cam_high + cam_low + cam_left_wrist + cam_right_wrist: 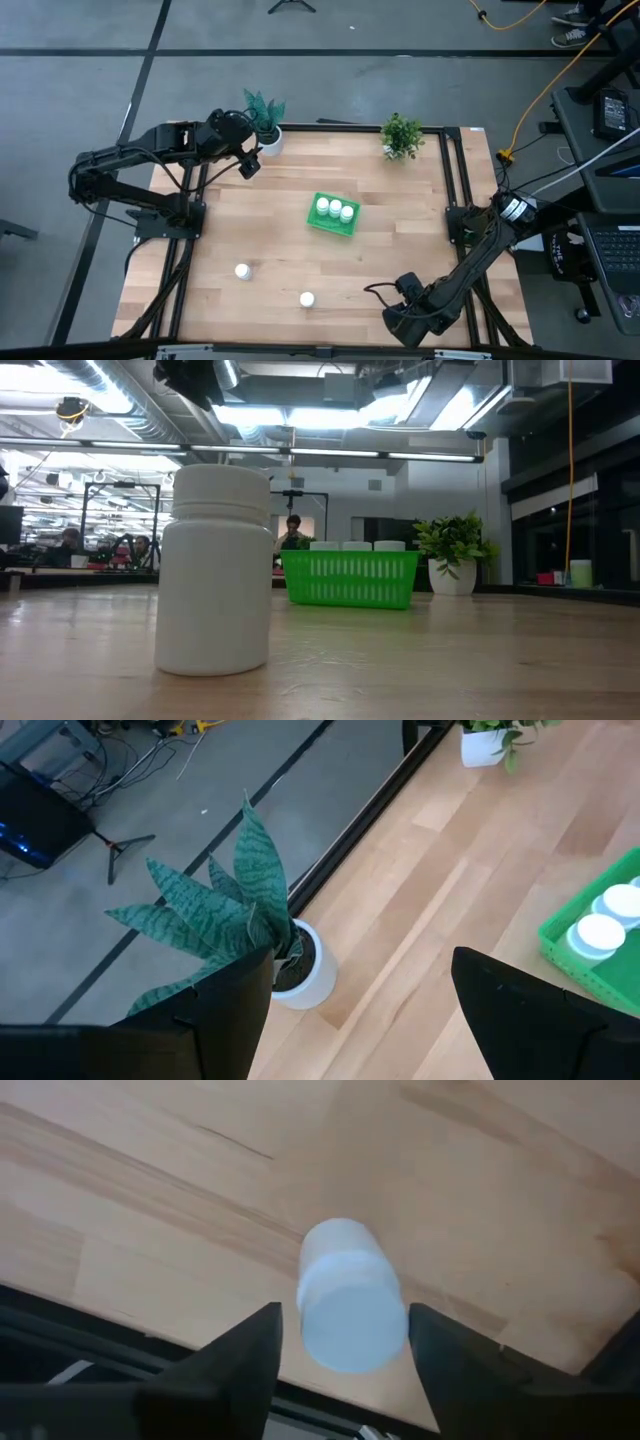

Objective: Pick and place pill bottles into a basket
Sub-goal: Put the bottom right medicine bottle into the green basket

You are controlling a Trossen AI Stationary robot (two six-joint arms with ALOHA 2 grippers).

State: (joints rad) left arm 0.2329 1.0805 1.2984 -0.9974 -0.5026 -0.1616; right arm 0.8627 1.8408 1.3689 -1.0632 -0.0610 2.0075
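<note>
The green basket [333,215] sits mid-table with three white pill bottles [336,209] standing in it. Two more bottles stand on the wood nearer the front edge [243,271], [307,299]; one of them looms large in the low view [213,570]. My right gripper [345,1350] points down at the near right of the table [405,298]. It is open, with a finger on each side of another upright bottle [350,1305], close to it. My left gripper [360,1010] hangs open above the far left of the table [248,165].
A striped-leaf plant in a white pot [300,965] stands at the far left corner, just ahead of my left gripper. A bushy plant in a white pot [401,138] stands at the far right. The table's near edge and black frame [60,1340] lie right beside the right gripper.
</note>
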